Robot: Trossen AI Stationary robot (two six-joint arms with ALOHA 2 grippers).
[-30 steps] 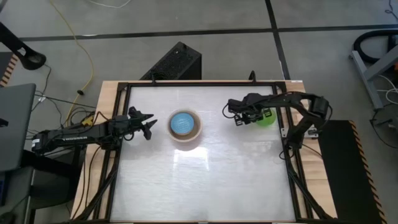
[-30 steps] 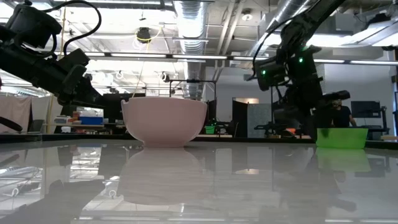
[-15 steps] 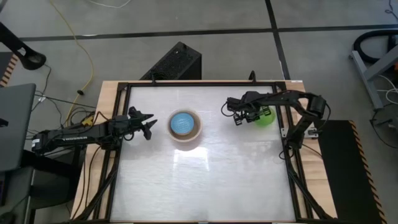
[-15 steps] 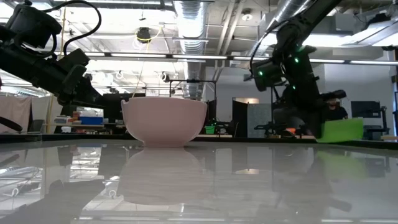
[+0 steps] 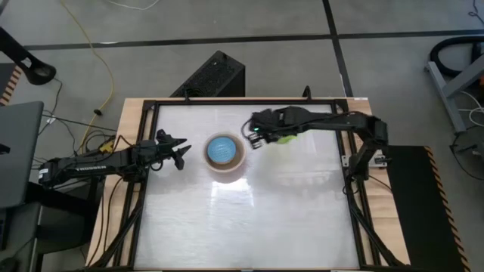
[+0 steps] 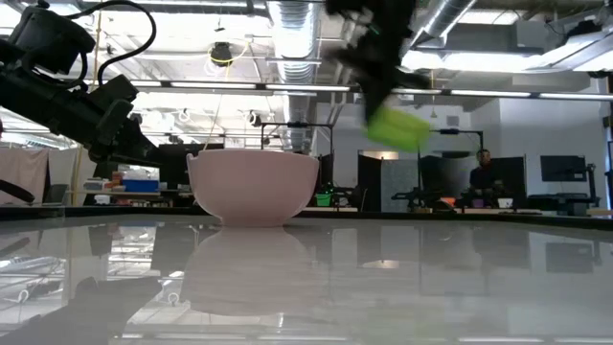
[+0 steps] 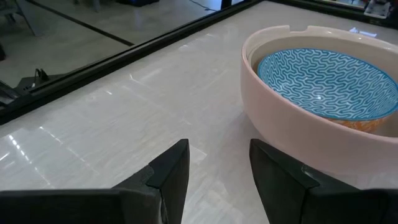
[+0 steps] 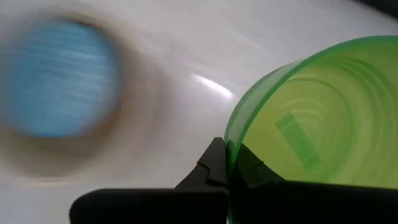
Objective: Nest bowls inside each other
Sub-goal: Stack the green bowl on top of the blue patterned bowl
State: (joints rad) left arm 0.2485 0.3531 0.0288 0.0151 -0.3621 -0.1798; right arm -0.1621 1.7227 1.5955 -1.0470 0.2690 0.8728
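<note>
A pale pink bowl (image 5: 224, 153) stands on its base left of the table's middle. A blue patterned bowl (image 7: 326, 81) is nested in it, and a second pale rim (image 7: 256, 57) shows between the two. My right gripper (image 8: 229, 163) hangs high just right of this stack, shut on a bright green bowl (image 5: 286, 137), which also shows high up in the low view (image 6: 397, 126). My left gripper (image 7: 217, 168) waits open just left of the stack (image 5: 181, 153), with nothing between its fingers. My right gripper holds the green bowl by its rim (image 8: 229, 144), with one finger inside the bowl and one outside its wall. The fingers slant steeply down from above. The bowl is lifted clear of the table and hangs tilted, its opening (image 8: 311, 118) turned toward the wrist camera.
A black frame rail (image 5: 348, 98) runs round the white tabletop (image 5: 249, 219). A black box (image 5: 212, 75) sits beyond the far edge. A person (image 6: 484, 172) stands in the room behind.
My right gripper has taken hold of the green bowl near the table's right side, tipped it off the table, then risen and swung left toward the pink stack. The bowl is now lifted clear and tilted.
</note>
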